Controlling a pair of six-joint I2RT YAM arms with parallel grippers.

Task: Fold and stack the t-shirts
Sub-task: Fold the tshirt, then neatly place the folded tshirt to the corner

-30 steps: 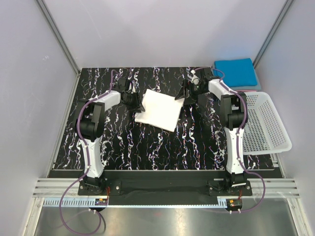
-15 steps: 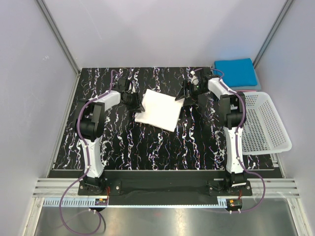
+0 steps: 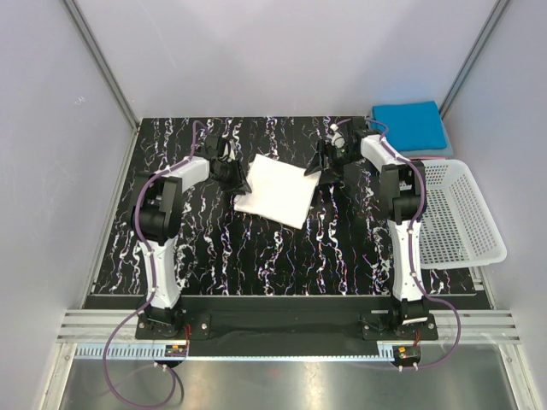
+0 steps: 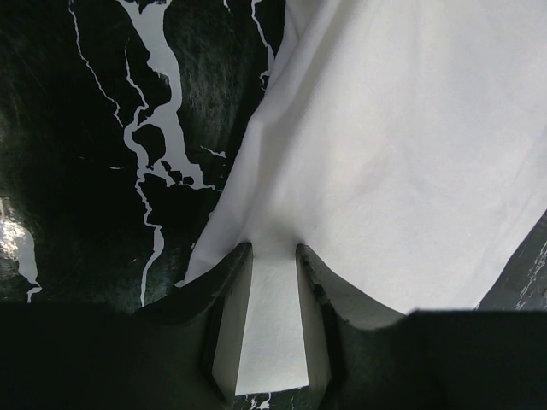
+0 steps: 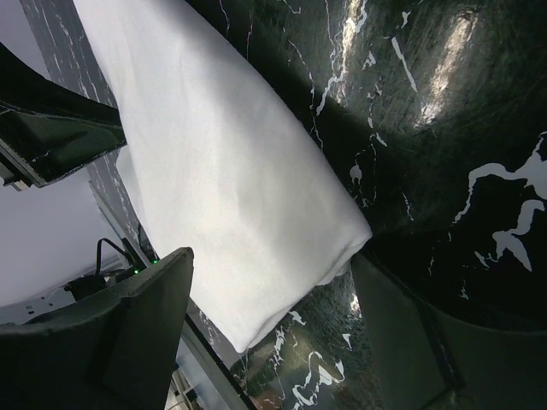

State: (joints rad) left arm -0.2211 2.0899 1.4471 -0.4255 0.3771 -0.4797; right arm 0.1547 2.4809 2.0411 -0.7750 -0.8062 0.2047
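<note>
The folded white t-shirt (image 3: 275, 190) lies on the marbled surface (image 3: 214, 248) between both tools. The left tool (image 4: 272, 256) is closing on the edge nearest it. The right tool (image 5: 272, 260) stands wide, astride a corner. A folded blue t-shirt (image 3: 410, 124) sits behind the right tool.

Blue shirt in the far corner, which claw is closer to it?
Right. The right claw stands open at the white shirt, left of the blue shirt; the left claw is closing on the white shirt's opposite edge, farther away.
</note>
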